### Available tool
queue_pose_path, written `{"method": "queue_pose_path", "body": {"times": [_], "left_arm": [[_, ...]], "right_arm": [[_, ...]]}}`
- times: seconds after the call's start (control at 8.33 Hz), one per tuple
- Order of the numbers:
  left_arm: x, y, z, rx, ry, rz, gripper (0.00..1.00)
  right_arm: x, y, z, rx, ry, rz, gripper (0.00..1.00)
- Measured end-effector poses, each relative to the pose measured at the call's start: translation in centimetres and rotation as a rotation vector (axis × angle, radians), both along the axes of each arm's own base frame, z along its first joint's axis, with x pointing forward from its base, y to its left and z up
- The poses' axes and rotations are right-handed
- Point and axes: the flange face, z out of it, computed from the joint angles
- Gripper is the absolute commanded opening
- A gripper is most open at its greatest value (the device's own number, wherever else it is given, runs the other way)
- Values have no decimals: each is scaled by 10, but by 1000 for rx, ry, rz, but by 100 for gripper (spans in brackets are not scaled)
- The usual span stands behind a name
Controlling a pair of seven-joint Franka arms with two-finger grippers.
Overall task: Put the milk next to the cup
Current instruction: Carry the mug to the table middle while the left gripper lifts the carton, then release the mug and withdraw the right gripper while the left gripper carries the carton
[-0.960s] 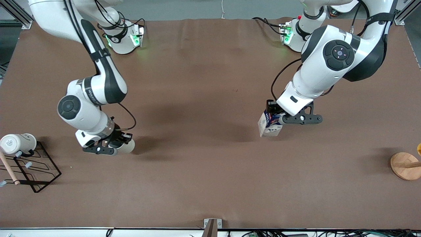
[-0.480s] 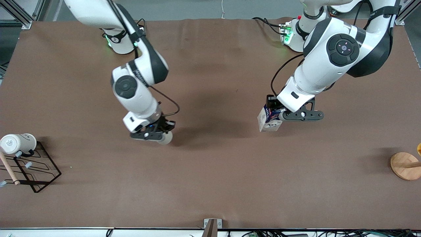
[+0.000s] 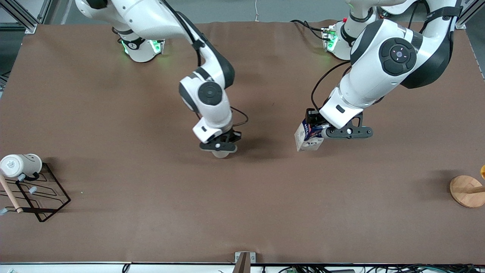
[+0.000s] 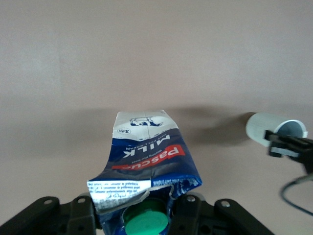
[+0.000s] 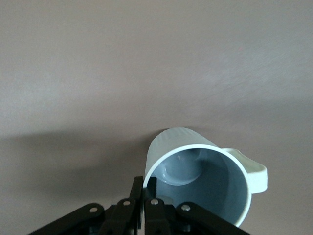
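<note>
The milk (image 3: 307,138), a blue and white carton, hangs tilted in my left gripper (image 3: 320,132) high over the table, toward the left arm's end from the middle. In the left wrist view the fingers (image 4: 87,215) clamp the carton (image 4: 146,152) at its top beside the green cap (image 4: 145,223). My right gripper (image 3: 221,147) is shut on the rim of the beige cup (image 3: 221,154) and holds it over the table, toward the right arm's end from the milk. In the right wrist view the gripper (image 5: 145,188) pinches the cup's (image 5: 205,181) wall, handle outward. The cup also shows in the left wrist view (image 4: 266,128).
A white cup with a printed base (image 3: 19,165) lies on a black wire rack (image 3: 41,197) at the right arm's end, with a wooden stick (image 3: 9,193). A round wooden base (image 3: 468,191) stands at the left arm's end.
My right arm has carried the cup from near the rack to the middle of the table, toward the milk. My left gripper with the milk has shifted only slightly.
</note>
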Motion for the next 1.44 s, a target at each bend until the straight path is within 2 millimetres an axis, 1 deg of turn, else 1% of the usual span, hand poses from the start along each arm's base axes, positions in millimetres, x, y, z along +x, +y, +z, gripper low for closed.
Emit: {"method": "queue_pose_path", "body": {"times": [0.12, 0.24, 0.36, 0.48, 0.84, 1.08, 1.2, 1.32, 1.44], "left_arm": [[0, 0, 0, 0, 0, 0, 40], [-1, -1, 0, -1, 1, -2, 40], [-3, -6, 1, -7, 5, 1, 41], [-8, -15, 2, -14, 10, 3, 41], [-29, -49, 5, -25, 23, -8, 41], [-41, -67, 5, -27, 32, -23, 41], [-48, -78, 4, -26, 39, -21, 40], [-53, -87, 1, -24, 47, -19, 40], [-58, -94, -1, -23, 54, -18, 41]], "right_arm": [[0, 9, -4, -8, 5, 2, 0], [1, 13, -3, -9, 5, 3, 0], [1, 14, -2, -11, 8, 1, 0], [1, 14, -3, -12, 10, -7, 2], [1, 13, -8, -17, 15, -16, 99], [3, 13, -6, -21, 6, -13, 100], [6, 10, 2, -32, 11, -20, 100], [13, 3, 20, -37, 13, -36, 100], [21, -8, 51, -22, 12, -66, 100]]}}
